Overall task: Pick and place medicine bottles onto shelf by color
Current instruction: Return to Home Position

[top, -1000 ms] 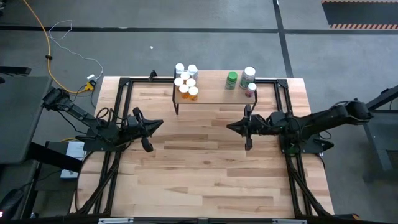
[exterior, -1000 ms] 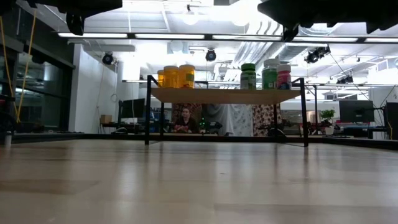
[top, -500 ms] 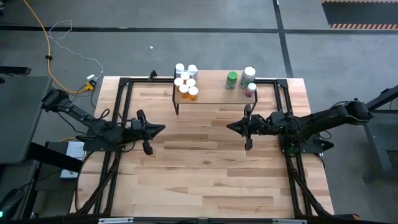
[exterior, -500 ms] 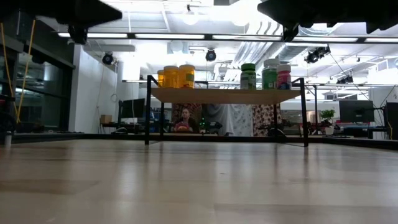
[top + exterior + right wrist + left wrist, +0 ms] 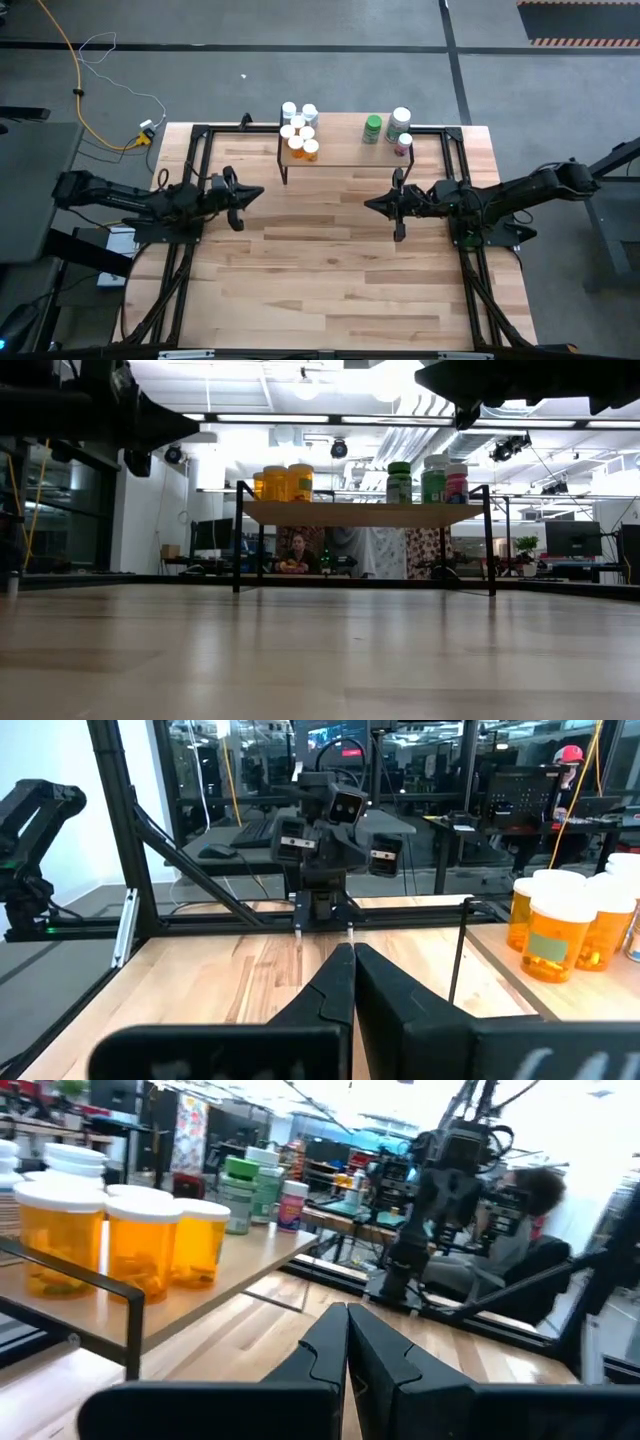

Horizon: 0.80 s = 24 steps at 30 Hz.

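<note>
The shelf (image 5: 345,157) stands at the table's far edge on its thin black legs. On its left end stand several orange medicine bottles (image 5: 300,135) with white caps (image 5: 110,1240). On its right end are a green bottle (image 5: 373,127), a white one (image 5: 401,119) and a pinkish one (image 5: 403,144). My left gripper (image 5: 258,193) is shut and points level toward the table's right, nearer than the shelf's left end. My right gripper (image 5: 370,204) is shut and faces it, nearer than the shelf's right end. Neither touches anything.
Black frame rails (image 5: 195,170) run along the tabletop's left, right and far sides. The wide bare tabletop (image 5: 330,270) lies between the arms and toward the near edge. A person (image 5: 293,555) sits in the room behind the shelf.
My left arm has swung and lowered. Its gripper has sunk and shifted a little toward the far edge, staying shut. In the low view it now hangs lower at the upper left. The bottles have not moved.
</note>
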Available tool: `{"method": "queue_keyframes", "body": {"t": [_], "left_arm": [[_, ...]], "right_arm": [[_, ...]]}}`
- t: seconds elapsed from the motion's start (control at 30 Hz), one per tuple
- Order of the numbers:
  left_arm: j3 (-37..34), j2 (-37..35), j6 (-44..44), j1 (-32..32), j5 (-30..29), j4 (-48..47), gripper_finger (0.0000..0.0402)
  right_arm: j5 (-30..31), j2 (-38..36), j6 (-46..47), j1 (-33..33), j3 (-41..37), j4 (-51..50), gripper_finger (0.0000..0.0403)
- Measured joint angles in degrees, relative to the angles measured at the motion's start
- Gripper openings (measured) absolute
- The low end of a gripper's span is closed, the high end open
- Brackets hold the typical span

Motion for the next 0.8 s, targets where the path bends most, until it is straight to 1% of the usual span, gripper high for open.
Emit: {"method": "queue_keyframes", "body": {"t": [0.13, 0.23, 0.4, 0.47, 0.5, 0.6, 0.7, 0.8], "left_arm": [[-0.67, -5.05, 0.14, 0.04, 0.78, -4.43, 0.0], [-0.74, -10.5, -0.39, 0.02, 0.08, -10.35, 0.0], [-0.91, -19.66, -0.3, -1.12, 0.72, -17.39, 0.0], [-3.14, -22.53, 0.51, -1.63, 0.76, -16.72, 0.0], [-3.77, -24.06, 0.67, -1.8, 0.83, -18.15, 0.0], [-3.6, -27.56, 0.88, -1.86, 1.42, -19.66, 0.0], [-3.52, -30.4, 2.56, -1.86, 3.81, -22.53, 0.0], [-3.47, -32.13, 3.22, -1.86, 2.58, -26.0, 0.0]], "right_arm": [[-0.02, 0.0, 1.19, 0.0, 0.0, -0.01, 0.0], [-0.1, -0.09, 1.33, 0.02, 0.0, -0.46, 0.0], [-0.15, -0.09, 1.33, 0.02, 0.0, -0.83, 0.0], [-0.15, -0.09, 1.33, 0.02, 0.0, -0.82, 0.0], [-0.15, -0.09, 1.33, 0.02, 0.0, -0.82, 0.0], [-0.15, -0.09, 1.33, 0.02, 0.0, -0.71, 0.0], [-0.13, -0.09, 1.37, 0.02, 0.0, -0.62, 0.0], [-0.15, -0.11, 1.49, 0.02, 0.0, -0.64, 0.0]]}}
